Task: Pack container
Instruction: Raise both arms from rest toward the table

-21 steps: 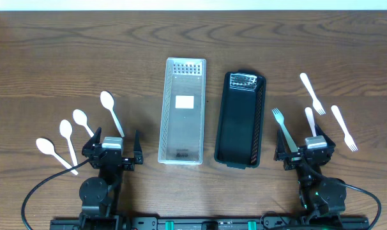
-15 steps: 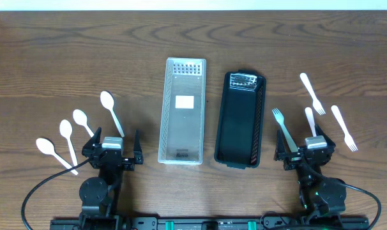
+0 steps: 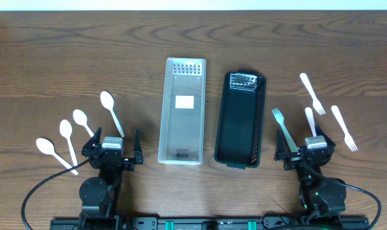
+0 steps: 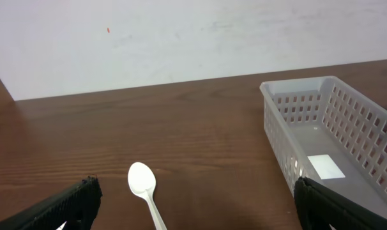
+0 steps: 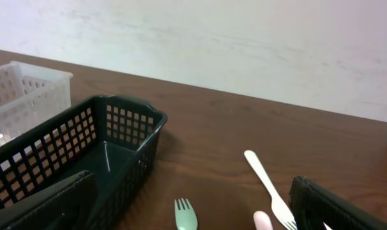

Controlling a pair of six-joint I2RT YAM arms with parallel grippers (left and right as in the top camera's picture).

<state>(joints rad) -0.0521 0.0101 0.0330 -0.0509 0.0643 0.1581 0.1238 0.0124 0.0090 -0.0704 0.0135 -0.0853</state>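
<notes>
Across the wooden table nothing has moved in the last moment: white basket and black basket lie side by side without cutlery, spoons left, forks right. Left gripper and right gripper rest wide open, holding nothing, so packing has not begun

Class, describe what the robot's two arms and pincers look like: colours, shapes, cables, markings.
Both arms are black, with round joint housings and a pale grey block at each wrist. The left pincer and right pincer have black fingers. A black cable loops out from each arm. A small green light glows on the right arm.
</notes>
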